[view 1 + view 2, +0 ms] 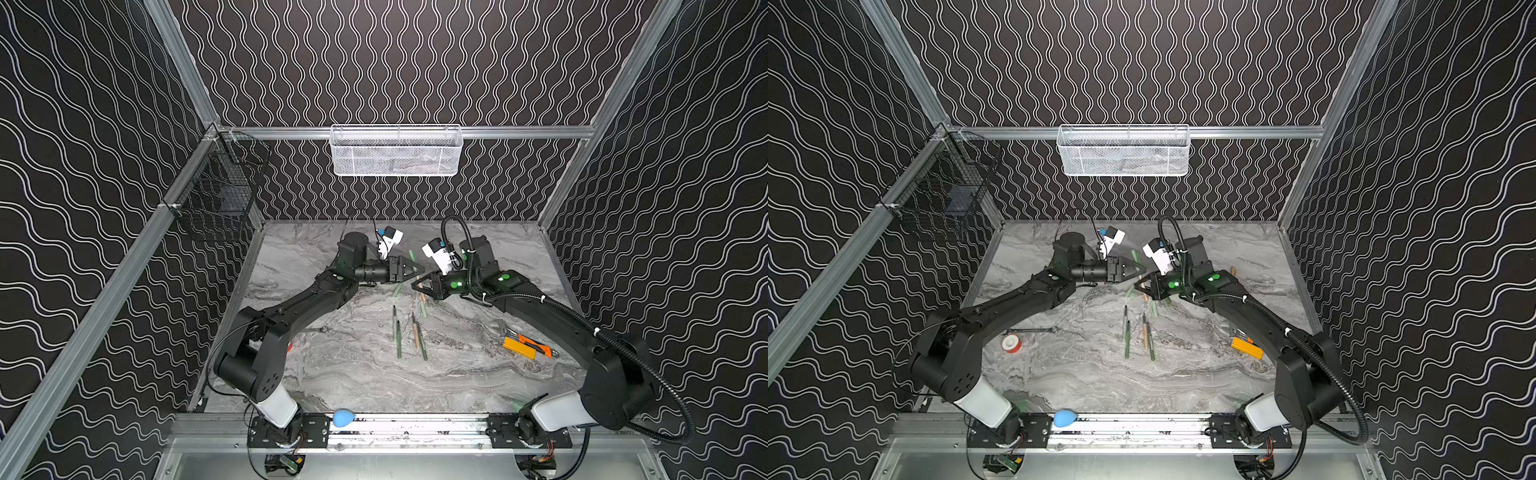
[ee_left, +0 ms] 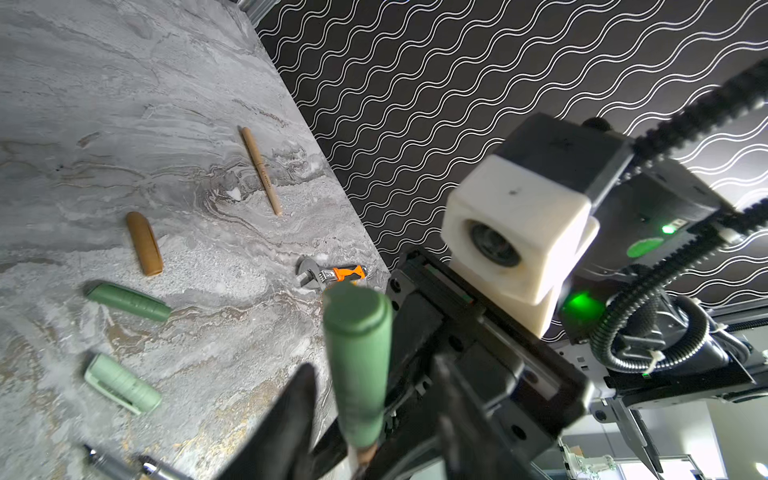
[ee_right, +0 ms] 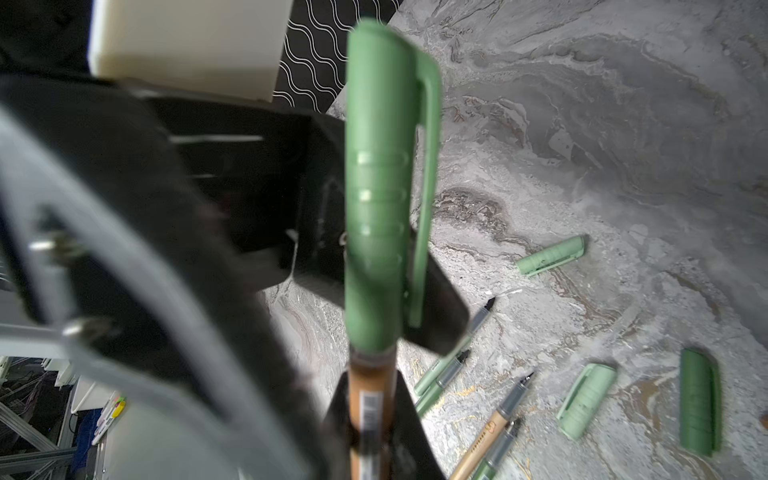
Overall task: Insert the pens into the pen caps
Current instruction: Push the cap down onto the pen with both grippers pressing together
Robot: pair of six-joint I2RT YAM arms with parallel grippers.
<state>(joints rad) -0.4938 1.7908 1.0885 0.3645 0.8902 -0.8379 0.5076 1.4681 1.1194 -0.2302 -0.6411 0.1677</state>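
1. Tan-orange pen [image 3: 369, 399], held up over the grey marble bench [image 1: 353, 374], carries a mid-green cap [image 3: 380, 187] pushed over its tip. This pair looks all but seated, though the colours differ.
2. Four uncapped pens [image 1: 399, 345] lie together mid-bench. Loose near them are a pale green cap [image 3: 586, 401], a dark green cap [image 3: 700, 401] and a tan cap [image 2: 143, 243]. Most of the task appears to remain.
3. A tan stick [image 2: 259, 170] lies apart near the wall. Whether it is a capped pen cannot be told.
4. Right fingers [image 1: 417, 284] are closed, gripping the tan-orange pen's barrel.
5. Left fingers [image 1: 417, 270] stand parted on either side of the mid-green cap, apparently not pressing it.
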